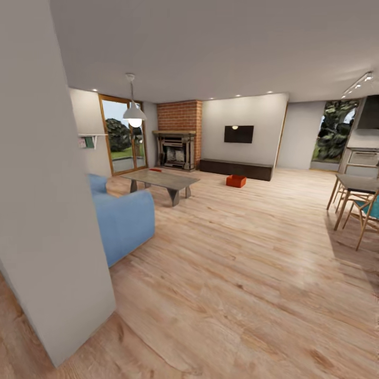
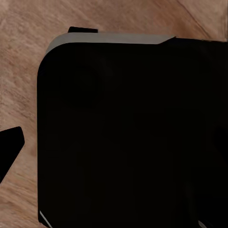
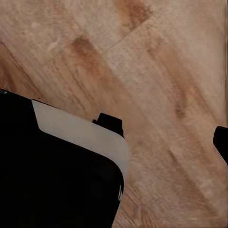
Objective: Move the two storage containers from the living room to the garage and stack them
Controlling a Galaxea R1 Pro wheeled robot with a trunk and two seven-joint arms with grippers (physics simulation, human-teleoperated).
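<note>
Light wood planks with a visible grain run all across the living room floor, pretty glossy-looking in the head view. One orange-red storage container sits on that floor just in front of the low dark console, below the black wall TV. It's a shallow boxy bin, and from here its long axis looks to run roughly along the console, though it's too far off to see the ribbing or be sure of the angle. A second flat orange-red thing lies at the far end of the grey slab-top table, on the side toward the red brick fireplace; too small to tell if it's the other bin.

Left of the table is a soft rounded blue sofa, and a plain pale wall corner blocks the near left. A white dome pendant lamp hangs above the table, with wood-framed glass doors left of the fireplace. A dark-topped dining table with pale wooden chairs stands well right of the console.

Both wrist views look down at the same planks past a black rounded-corner body with a pale grey edge. Little black tips poke into the edges, but I can't tell whether either end effector is spread or pressed together.
</note>
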